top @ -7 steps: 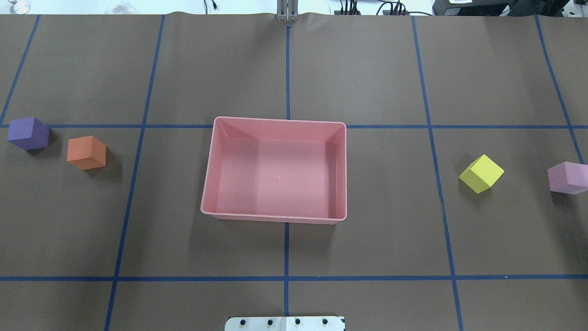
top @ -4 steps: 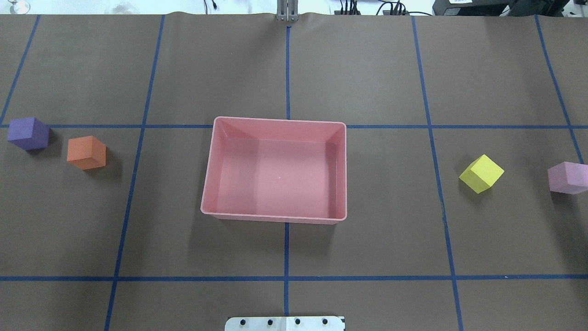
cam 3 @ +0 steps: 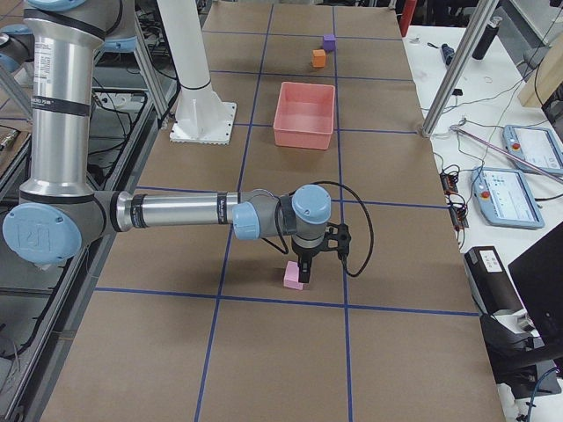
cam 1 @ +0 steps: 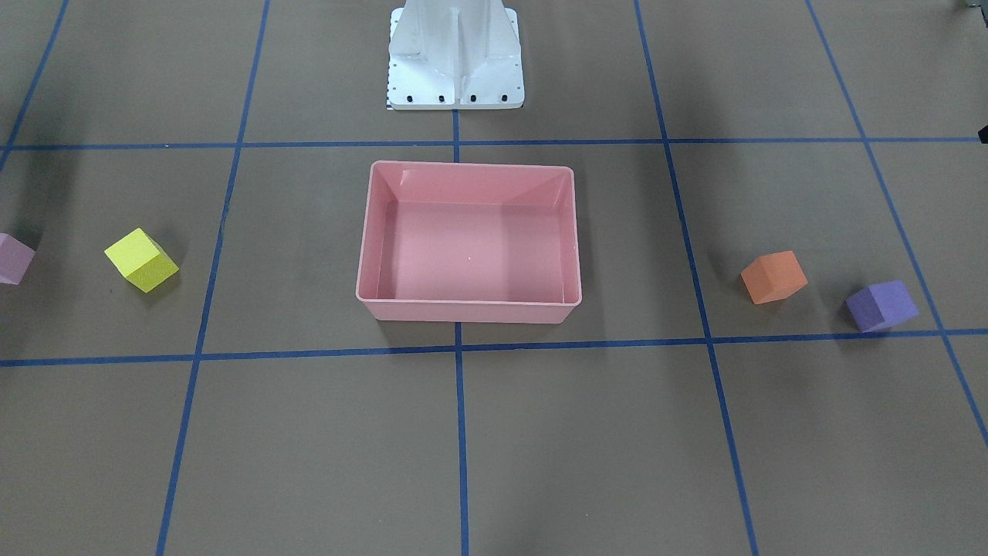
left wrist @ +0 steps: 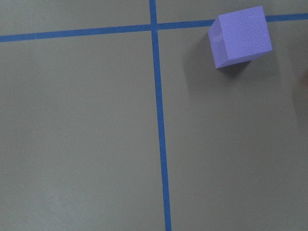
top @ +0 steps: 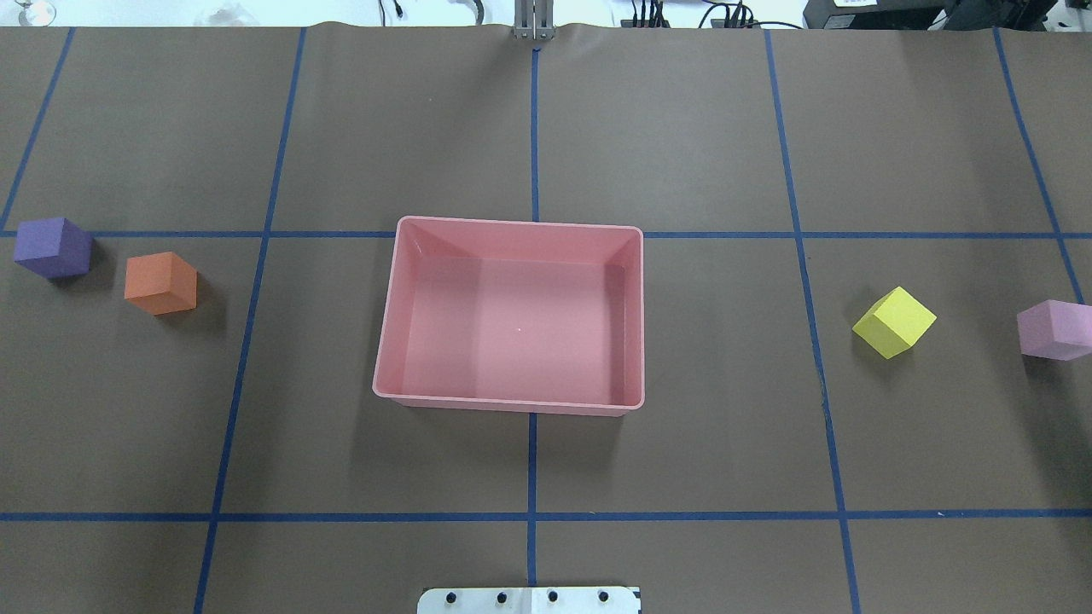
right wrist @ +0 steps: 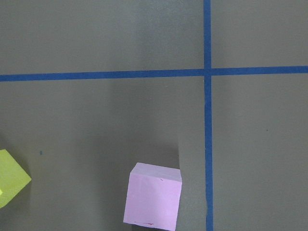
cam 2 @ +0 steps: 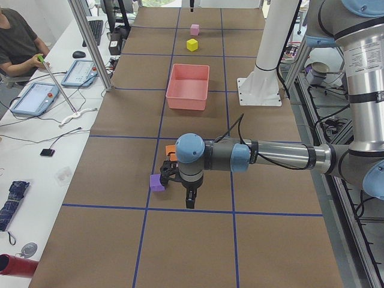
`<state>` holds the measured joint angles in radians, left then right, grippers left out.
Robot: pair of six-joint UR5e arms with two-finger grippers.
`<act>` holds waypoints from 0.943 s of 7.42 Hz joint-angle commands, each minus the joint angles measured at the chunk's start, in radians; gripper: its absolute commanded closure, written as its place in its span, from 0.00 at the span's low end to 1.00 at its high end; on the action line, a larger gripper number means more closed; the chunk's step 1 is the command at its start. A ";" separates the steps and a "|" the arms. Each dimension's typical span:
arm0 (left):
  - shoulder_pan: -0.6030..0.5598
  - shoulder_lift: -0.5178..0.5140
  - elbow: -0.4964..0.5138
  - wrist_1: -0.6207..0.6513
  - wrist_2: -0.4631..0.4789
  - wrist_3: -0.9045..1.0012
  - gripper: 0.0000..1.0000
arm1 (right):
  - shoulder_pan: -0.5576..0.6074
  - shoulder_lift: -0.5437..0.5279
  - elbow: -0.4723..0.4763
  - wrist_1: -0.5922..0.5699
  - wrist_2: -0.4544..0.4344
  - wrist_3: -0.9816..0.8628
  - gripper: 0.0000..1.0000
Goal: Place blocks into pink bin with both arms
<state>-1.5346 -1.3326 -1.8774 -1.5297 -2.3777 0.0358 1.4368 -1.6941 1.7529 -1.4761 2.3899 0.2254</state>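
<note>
Zero in the bin [top: 512, 225] yet. Need purple block [top: 53, 247], orange block [top: 160, 283] from 9 o'clock, yellow block [top: 893, 321], pink block [top: 1054, 329] from 3. Can't tell left pincer [cam 2: 189, 200] or right pincer [cam 3: 302, 269] opening.

the pink bin [top: 520, 241] was one plain pink. the purple block [top: 53, 247], orange block [top: 160, 283], yellow block [top: 893, 321] and light pink block [top: 1054, 329] were each a single flat colour. the table [top: 682, 426] was dull brown, crossed by a grid of blue tape lines [top: 531, 477]. the pedestal [cam 1: 455, 54] was white. the left arm [cam 2: 276, 157] and right arm [cam 3: 176, 213] were grey-silver with light-blue joint caps.
</note>
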 commanded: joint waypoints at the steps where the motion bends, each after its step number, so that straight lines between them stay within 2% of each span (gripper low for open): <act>1: -0.001 0.001 -0.008 0.000 -0.043 -0.002 0.00 | -0.100 -0.004 -0.006 0.057 -0.004 0.011 0.00; 3: -0.001 0.000 -0.009 -0.012 -0.041 -0.005 0.00 | -0.154 -0.006 -0.026 0.130 -0.018 0.179 0.00; 5: -0.001 0.000 -0.016 -0.017 -0.041 -0.005 0.00 | -0.164 -0.007 -0.097 0.224 -0.043 0.212 0.01; 7: -0.001 0.001 -0.032 -0.017 -0.041 -0.005 0.00 | -0.217 0.002 -0.165 0.363 -0.067 0.413 0.01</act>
<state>-1.5354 -1.3322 -1.9020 -1.5458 -2.4191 0.0307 1.2536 -1.6991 1.6300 -1.1973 2.3329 0.5140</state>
